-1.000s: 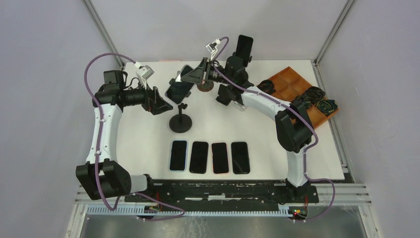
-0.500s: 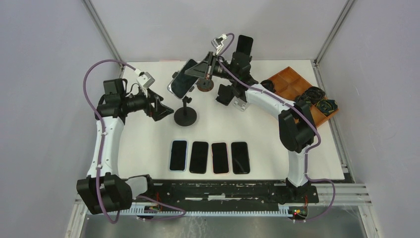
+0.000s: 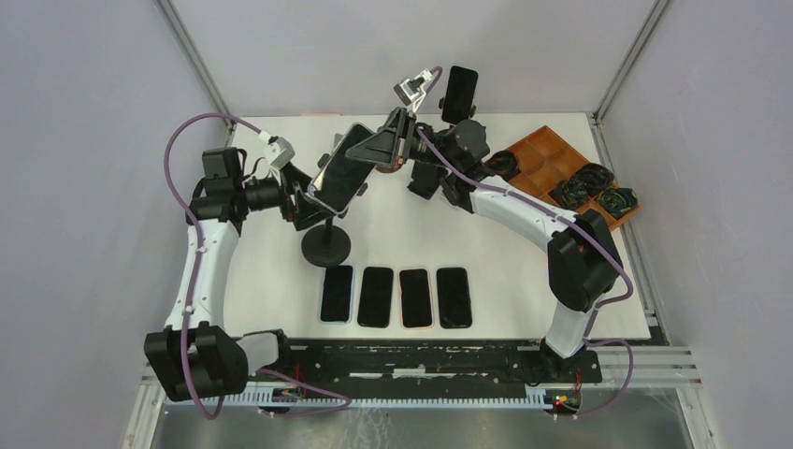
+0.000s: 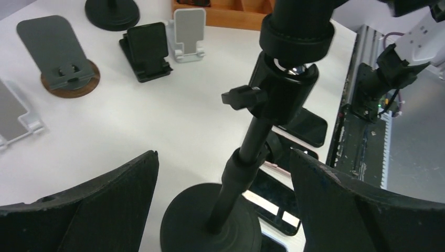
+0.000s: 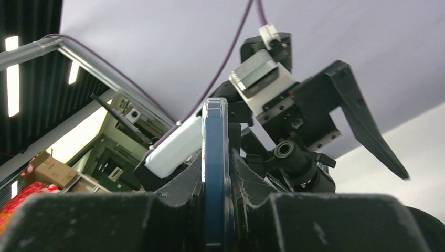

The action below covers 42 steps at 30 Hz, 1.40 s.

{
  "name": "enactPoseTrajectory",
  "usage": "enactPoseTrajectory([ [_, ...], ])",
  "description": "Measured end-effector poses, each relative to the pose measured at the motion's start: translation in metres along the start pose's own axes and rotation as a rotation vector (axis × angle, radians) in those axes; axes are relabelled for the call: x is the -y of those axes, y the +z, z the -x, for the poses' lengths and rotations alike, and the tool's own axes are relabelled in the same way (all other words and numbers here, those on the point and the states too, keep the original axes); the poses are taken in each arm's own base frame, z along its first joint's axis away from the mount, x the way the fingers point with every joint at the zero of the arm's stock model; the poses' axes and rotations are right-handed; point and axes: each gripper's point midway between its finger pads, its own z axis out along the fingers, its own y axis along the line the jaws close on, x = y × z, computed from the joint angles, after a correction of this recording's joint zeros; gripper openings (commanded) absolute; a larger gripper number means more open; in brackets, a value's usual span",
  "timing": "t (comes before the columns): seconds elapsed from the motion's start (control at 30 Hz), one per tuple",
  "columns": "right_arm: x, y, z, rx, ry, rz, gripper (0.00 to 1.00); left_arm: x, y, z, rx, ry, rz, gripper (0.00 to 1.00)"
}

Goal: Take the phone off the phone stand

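I work in a robotics lab test cell. Beneath my right gripper (image 3: 367, 154) lies a white table (image 3: 524, 271), boxed in by plain lilac panels (image 3: 93, 140) and aluminium posts (image 3: 192, 56), with my arms bolted to a black base plate (image 3: 411, 360) at its near edge. Beyond that gripper, outside the cell, I see ceiling strip lights (image 5: 11, 81) and a cardboard box (image 5: 50, 170).
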Motion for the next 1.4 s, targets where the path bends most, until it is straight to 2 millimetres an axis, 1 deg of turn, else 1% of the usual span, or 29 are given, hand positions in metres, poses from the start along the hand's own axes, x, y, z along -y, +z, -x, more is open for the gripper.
enactPoseTrajectory([
  [0.07,-0.011,0.004,-0.003,0.0,0.0,0.037,0.0,0.007,0.001,0.002,0.011,-0.006,-0.03,0.99],
  [0.17,-0.02,0.009,-0.01,-0.012,0.0,0.068,0.0,0.017,0.001,0.007,0.033,-0.028,-0.073,0.95],
  [0.2,-0.021,0.01,-0.012,-0.015,0.004,0.071,0.0,0.02,0.001,0.008,0.038,-0.032,-0.085,0.92],
  [0.33,-0.028,0.014,-0.018,-0.026,0.019,0.094,0.0,0.033,0.002,0.01,0.045,-0.048,-0.134,0.72],
  [0.37,-0.03,0.015,-0.019,-0.028,0.022,0.1,0.0,0.036,0.003,0.01,0.044,-0.056,-0.147,0.68],
  [0.4,-0.032,0.016,-0.019,-0.027,0.021,0.105,0.0,0.04,0.003,0.01,0.044,-0.067,-0.161,0.67],
  [0.43,-0.033,0.017,-0.019,-0.028,0.021,0.11,0.0,0.042,0.004,0.009,0.041,-0.075,-0.167,0.68],
  [0.5,-0.035,0.019,-0.019,-0.026,0.018,0.118,0.0,0.045,0.004,0.01,0.038,-0.084,-0.174,0.79],
  [0.63,-0.032,0.02,-0.02,-0.019,0.022,0.113,0.0,0.049,0.001,0.017,0.034,-0.06,-0.176,0.94],
  [0.7,-0.029,0.019,-0.021,-0.02,0.026,0.109,0.0,0.051,-0.001,0.021,0.035,-0.035,-0.176,0.96],
  [0.77,-0.026,0.018,-0.023,-0.021,0.033,0.102,0.0,0.053,-0.003,0.024,0.036,-0.013,-0.173,0.95],
  [0.8,-0.025,0.017,-0.024,-0.023,0.038,0.101,0.0,0.054,-0.004,0.025,0.036,-0.005,-0.173,0.92],
  [0.9,-0.022,0.016,-0.027,-0.024,0.044,0.099,0.0,0.057,-0.005,0.026,0.037,0.004,-0.179,0.73],
  [0.93,-0.021,0.015,-0.027,-0.024,0.049,0.097,0.0,0.057,-0.005,0.027,0.037,0.007,-0.18,0.64],
  [0.97,-0.021,0.015,-0.028,-0.024,0.052,0.097,0.0,0.058,-0.005,0.027,0.038,0.009,-0.182,0.53],
  [1.0,-0.02,0.014,-0.029,-0.024,0.054,0.096,0.0,0.058,-0.006,0.027,0.039,0.012,-0.184,0.4],
  [1.03,-0.02,0.014,-0.029,-0.024,0.055,0.096,0.0,0.058,-0.006,0.027,0.039,0.01,-0.185,0.29],
  [1.07,-0.021,0.014,-0.029,-0.028,0.058,0.099,0.0,0.056,-0.005,0.027,0.038,0.023,-0.18,0.24],
  [1.13,-0.022,0.014,-0.028,-0.02,0.053,0.105,0.0,0.058,-0.005,0.027,0.043,0.029,-0.194,0.21],
  [1.17,-0.022,0.013,-0.028,-0.022,0.055,0.105,0.0,0.059,-0.005,0.026,0.041,0.025,-0.195,0.17],
  [1.23,-0.022,0.013,-0.028,-0.024,0.057,0.103,0.0,0.059,-0.005,0.023,0.037,0.019,-0.201,0.04],
  [1.4,-0.018,0.012,-0.03,-0.043,0.062,0.091,0.0,0.06,-0.004,0.017,0.028,0.017,-0.213,0.02],
])
